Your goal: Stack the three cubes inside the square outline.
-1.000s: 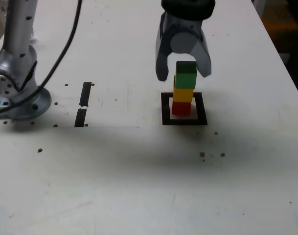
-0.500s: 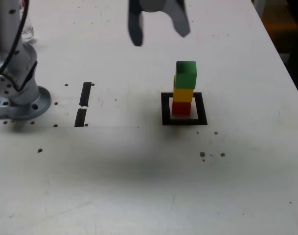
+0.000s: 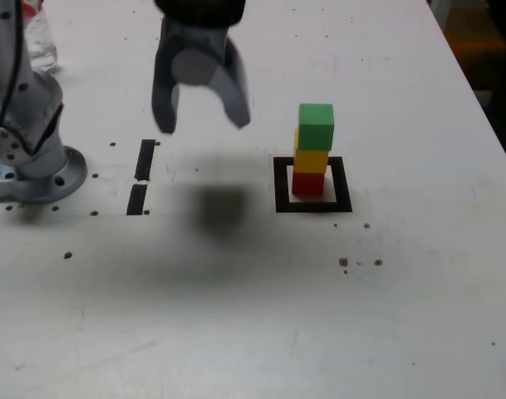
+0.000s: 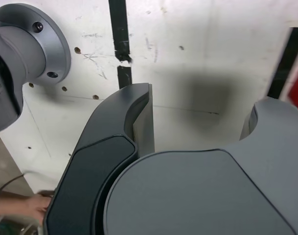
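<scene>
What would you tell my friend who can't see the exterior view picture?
Three stacked cubes, green over yellow over red, stand inside a black square outline on a white table. An open, empty gripper hangs above the table, toward the exterior view's left.

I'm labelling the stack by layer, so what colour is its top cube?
The top cube is green, seen best in the exterior view.

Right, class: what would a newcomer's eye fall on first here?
Probably the bright stack, green cube over yellow over red, inside the black square outline. Next, the open, empty pincer hanging over the white table, on the exterior view's left of the stack.
</scene>
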Motion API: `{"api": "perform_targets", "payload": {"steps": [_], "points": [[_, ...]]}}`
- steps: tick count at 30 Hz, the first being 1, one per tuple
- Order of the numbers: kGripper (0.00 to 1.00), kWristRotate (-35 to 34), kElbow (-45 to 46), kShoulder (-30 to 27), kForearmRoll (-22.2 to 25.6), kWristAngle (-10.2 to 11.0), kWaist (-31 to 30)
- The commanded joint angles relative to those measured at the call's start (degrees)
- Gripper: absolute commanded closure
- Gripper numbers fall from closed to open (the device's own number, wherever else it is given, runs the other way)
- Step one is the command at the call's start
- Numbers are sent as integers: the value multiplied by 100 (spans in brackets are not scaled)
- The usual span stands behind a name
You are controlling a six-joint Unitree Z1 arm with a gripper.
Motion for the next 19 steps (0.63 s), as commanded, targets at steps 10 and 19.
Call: {"api": "perform_targets", "payload": {"steps": [10,19], "points": [[24,252,1518,124,-1538,-165,-3],[24,330,2118,238,-2259,-158,-3]]}}
